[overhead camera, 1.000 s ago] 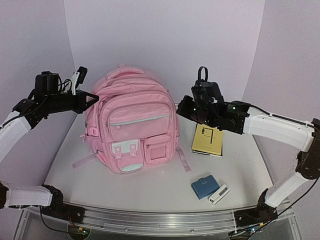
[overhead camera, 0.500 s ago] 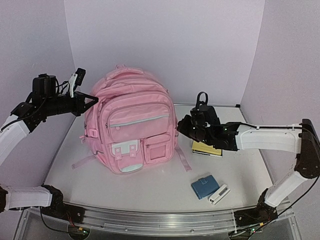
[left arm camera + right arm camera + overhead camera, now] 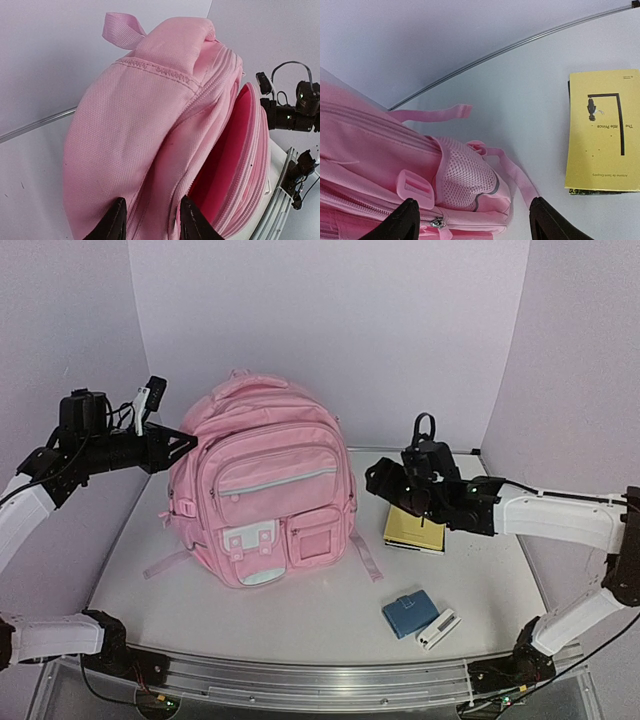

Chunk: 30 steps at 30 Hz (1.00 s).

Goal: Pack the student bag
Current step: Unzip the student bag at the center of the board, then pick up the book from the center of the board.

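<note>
Right gripper, fingers spread wide and holding nothing, hangs between the student bag and the yellow book. In the overhead view the book lies flat on the table just below the gripper, its long axis running up the frame, far nearer this arm. Left gripper, fingers narrowly parted, sits at the bag's upper left edge. The bag stands upright, centre left, its main compartment gaping.

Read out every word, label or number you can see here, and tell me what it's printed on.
"The Little Prince": cover of the yellow book, upside down in the right wrist view.
Small line near the cover's edge: too small to read.
student bag and blue case: no readable text.
</note>
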{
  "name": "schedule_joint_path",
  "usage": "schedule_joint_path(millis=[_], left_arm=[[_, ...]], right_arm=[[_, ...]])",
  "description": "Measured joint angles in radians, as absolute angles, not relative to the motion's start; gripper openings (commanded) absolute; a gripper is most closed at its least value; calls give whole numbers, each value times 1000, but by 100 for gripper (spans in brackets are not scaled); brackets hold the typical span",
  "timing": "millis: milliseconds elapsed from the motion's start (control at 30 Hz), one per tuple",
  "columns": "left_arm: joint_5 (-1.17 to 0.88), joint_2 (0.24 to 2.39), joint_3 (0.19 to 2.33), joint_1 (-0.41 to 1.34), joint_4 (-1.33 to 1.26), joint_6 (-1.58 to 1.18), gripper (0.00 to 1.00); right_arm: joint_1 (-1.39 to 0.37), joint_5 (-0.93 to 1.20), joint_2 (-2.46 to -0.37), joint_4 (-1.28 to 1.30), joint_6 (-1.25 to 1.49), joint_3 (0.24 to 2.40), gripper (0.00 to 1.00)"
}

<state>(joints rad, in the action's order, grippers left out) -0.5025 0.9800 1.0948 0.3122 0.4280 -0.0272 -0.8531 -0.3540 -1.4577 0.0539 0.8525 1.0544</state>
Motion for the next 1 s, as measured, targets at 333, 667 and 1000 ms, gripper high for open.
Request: schedule_joint_path(millis=[333, 667, 1000], left_arm=[[-479, 891, 1091, 312, 477, -38, 79], [-335, 896, 1139, 308, 584, -111, 89], [-222, 928, 1159, 294, 632, -156, 96]], right_arm=[[-680, -313, -1384, 102, 790, 1009, 98], [-543, -283, -1622, 226, 653, 1047, 98], [-609, -340, -1853, 356, 535, 1218, 98]])
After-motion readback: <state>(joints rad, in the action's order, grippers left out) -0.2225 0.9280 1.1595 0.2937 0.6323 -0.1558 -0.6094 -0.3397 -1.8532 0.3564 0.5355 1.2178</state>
